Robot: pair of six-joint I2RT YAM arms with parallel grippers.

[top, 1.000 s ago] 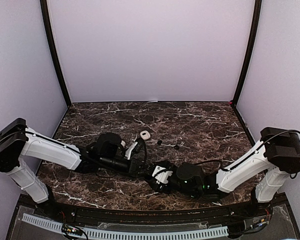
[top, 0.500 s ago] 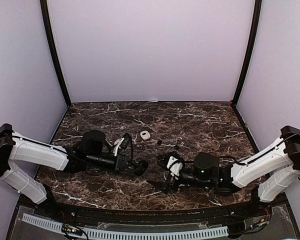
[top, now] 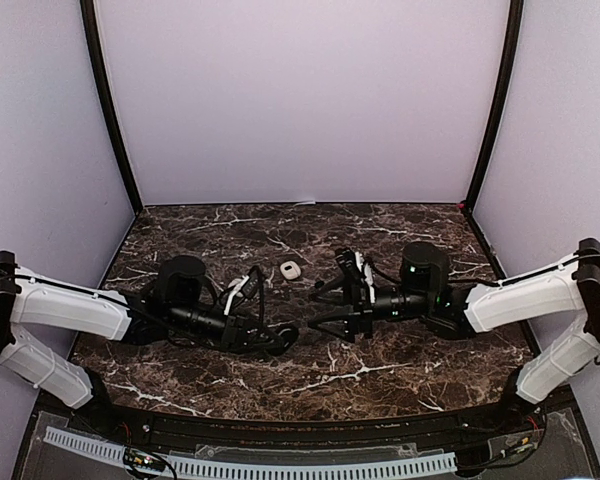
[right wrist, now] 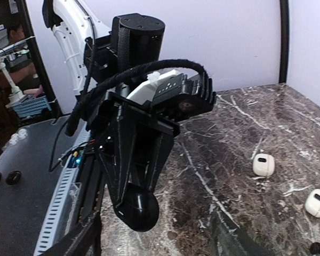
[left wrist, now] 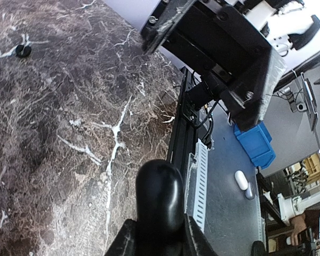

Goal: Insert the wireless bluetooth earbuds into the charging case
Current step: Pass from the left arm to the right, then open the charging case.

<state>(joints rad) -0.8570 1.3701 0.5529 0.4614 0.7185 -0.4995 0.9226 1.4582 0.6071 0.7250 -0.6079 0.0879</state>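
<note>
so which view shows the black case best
Left wrist: the black case sits large and close, pinched in the left gripper. Right wrist shows it smaller, below that gripper's fingers. In the top view it barely stands out from the dark table.

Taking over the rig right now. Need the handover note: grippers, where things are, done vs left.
Left gripper: shut on the black case, tip towards the right arm.
Right gripper: open, empty, pointed at the case.
On the table: two black buds; two small white pieces, buds or cases, cannot tell.
Done: case is in hand.
Left: no bud seen in the case; pick up the buds and insert them.
</note>
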